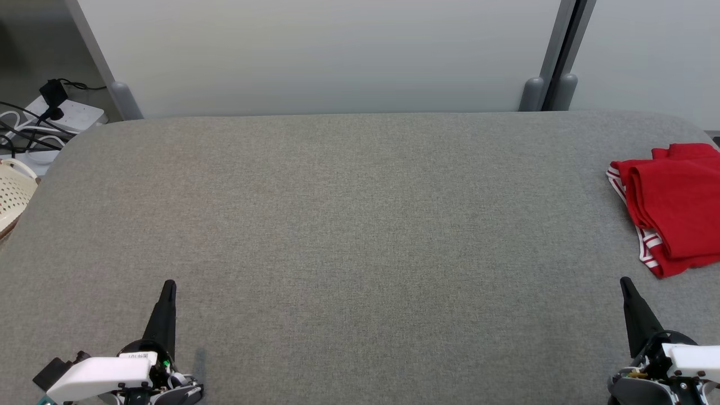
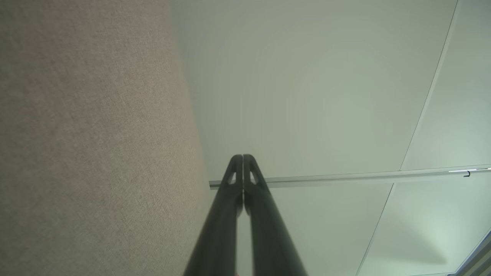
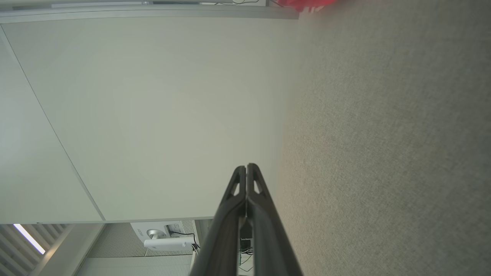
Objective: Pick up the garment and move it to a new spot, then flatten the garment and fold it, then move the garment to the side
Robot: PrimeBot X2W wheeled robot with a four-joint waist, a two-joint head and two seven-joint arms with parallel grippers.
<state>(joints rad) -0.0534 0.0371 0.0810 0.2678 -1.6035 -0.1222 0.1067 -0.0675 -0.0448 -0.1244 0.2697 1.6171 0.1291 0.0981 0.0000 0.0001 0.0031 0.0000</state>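
Observation:
The garment [image 1: 672, 209] is red with white-striped trim and lies folded at the right edge of the grey fabric table [image 1: 349, 225]. A sliver of its red cloth, the garment [image 3: 303, 4], shows at the top of the right wrist view. My left gripper [image 1: 168, 288] rests at the lower left, shut with nothing in it; its fingertips [image 2: 243, 158] meet. My right gripper [image 1: 624, 284] sits at the lower right, just below and left of the garment and apart from it, also shut and empty, the gripper [image 3: 246, 168] pressed together.
A pale partition wall [image 1: 326, 56] rises behind the table. Off the table's left edge are a cream perforated basket [image 1: 12, 194] and a power strip with cables [image 1: 56, 112]. The table's rounded corners fall away at the back left and right.

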